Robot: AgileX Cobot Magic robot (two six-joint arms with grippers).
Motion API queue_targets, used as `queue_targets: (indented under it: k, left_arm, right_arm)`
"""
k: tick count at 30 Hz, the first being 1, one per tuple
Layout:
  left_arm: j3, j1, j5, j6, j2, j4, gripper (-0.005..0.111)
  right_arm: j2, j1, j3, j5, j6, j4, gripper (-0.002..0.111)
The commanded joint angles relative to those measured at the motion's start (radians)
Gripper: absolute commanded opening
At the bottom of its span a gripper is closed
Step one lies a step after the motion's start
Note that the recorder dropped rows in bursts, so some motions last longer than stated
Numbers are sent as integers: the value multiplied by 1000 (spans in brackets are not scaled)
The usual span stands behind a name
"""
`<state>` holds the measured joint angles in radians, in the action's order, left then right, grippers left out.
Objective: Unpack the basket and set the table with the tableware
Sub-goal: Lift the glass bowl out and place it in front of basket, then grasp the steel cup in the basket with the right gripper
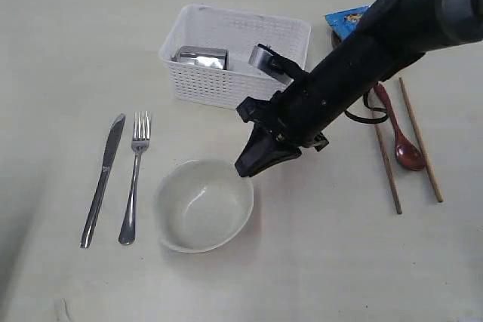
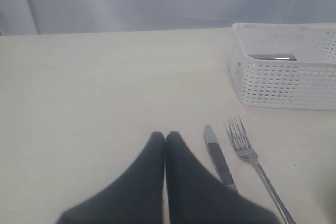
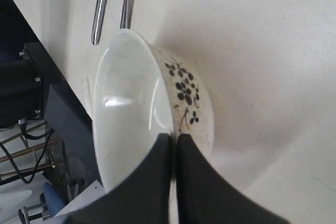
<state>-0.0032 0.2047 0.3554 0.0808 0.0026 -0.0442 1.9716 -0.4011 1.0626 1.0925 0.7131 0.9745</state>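
Right fingers (image 3: 202, 182) pinch bowl (image 3: 131, 103) rim, fork (image 1: 133, 186) and knife (image 1: 102, 182) alongside.

Brightness: even, soft and fairly bright in all three views; the pale desk (image 1: 68, 50) looks slightly washed out.
Shadows: faint and blurry-edged around the bowl (image 1: 204, 205); thin ones run along the knife (image 1: 103, 179) and fork (image 1: 134, 182) beside it.
Glare: a small white glint inside the bowl in the right wrist view; bright highlights on the steel cup (image 1: 200, 58) in the basket (image 1: 249, 16) beyond the bowl.
Focus: the exterior view is mildly soft. The right claw (image 3: 172, 136), at the bowl's rim, is a blurred black mass without detail. The left claw (image 2: 165, 134) is equally featureless.
Corner: the desk greys off well away from the bowl, past the knife.
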Motion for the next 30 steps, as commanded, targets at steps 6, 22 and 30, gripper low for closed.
queue_targets:
  k: [6, 22, 30]
  left_arm:
    - [3, 5, -11, 4, -3, -8, 0]
    - [3, 5, -11, 4, -3, -8, 0]
    - [3, 5, -11, 4, -3, -8, 0]
  right_arm:
    - [-31, 4, 29, -53, 12, -68, 0]
    - [-90, 4, 102, -10, -88, -177, 49]
    - [-159, 4, 290, -51, -353, -375, 49]
